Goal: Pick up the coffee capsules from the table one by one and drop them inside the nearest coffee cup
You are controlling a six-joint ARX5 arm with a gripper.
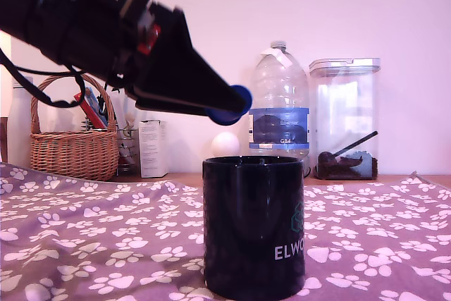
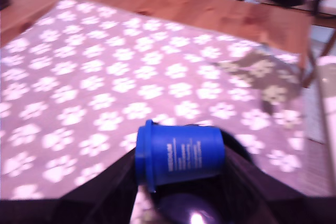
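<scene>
Your claw is pinching the blue coffee capsule in the air just above the open mouth of the black coffee cup, so by my reading the pick is done and only the release is left. No other capsule shows on the paw-print worktop, in either view. Behind the cup, along the far edge, stand a wicker basket, a white ball, a clear plastic bottle and a storage jar, all well apart from the drop and blocking nothing.
</scene>
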